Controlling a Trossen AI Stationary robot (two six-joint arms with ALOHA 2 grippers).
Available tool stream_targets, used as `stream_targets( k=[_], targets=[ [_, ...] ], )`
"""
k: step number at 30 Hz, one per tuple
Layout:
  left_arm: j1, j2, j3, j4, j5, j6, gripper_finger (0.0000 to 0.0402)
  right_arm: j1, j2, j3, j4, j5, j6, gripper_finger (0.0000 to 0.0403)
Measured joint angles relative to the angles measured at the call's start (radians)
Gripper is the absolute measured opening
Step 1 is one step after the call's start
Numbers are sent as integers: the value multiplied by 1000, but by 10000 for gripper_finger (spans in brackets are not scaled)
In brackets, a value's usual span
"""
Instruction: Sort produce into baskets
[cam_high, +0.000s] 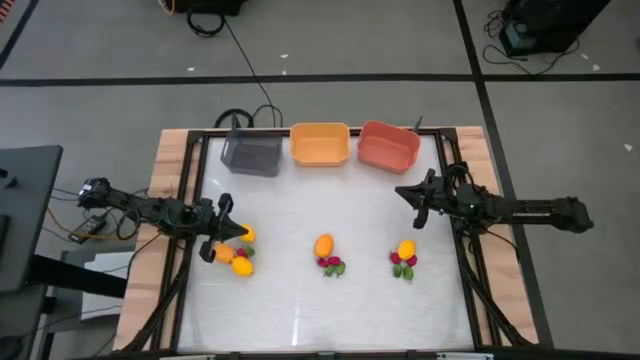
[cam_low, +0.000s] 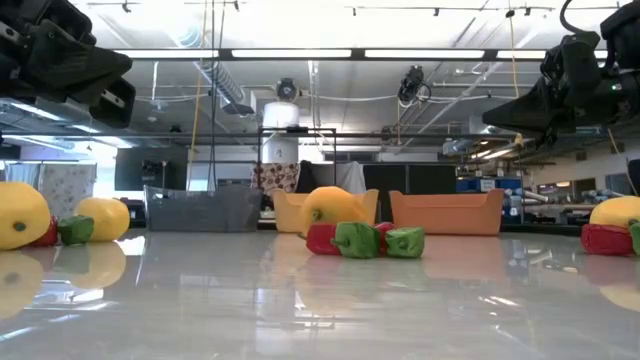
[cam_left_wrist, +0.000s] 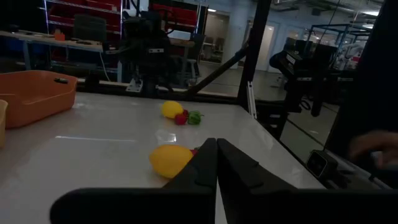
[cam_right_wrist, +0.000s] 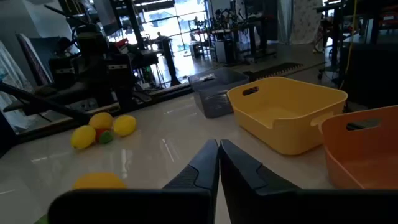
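Note:
The produce lies on the white table in three small clusters of yellow-orange fruits with red and green bits: left (cam_high: 238, 256), middle (cam_high: 328, 254) and right (cam_high: 404, 258). Three baskets stand along the far edge: dark grey (cam_high: 250, 153), orange (cam_high: 320, 144), salmon-red (cam_high: 388, 147). My left gripper (cam_high: 232, 231) is shut and empty, above the left cluster; in the low view it hangs well above the table (cam_low: 70, 65). My right gripper (cam_high: 407, 193) is shut and empty, raised (cam_low: 555, 95) between the salmon-red basket and the right cluster.
The table's dark frame rails (cam_high: 190, 200) run along its left and right sides, with wooden boards outside them. Open white table top (cam_high: 320, 205) lies between the baskets and the clusters. Cables (cam_high: 245, 115) trail off the far edge behind the grey basket.

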Motion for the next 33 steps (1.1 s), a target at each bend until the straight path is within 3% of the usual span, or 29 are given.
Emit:
stream_targets(
  k=[16,26,33],
  targets=[
    [0,0,0,0,0,1,16,0,0,0,0,0,0,28],
    [0,0,0,48,-9,-47,16,0,0,0,114,1,-65,28],
    [2,0,0,-13,-184,-27,18,-5,0,0,422,90,-39,28]
  ],
)
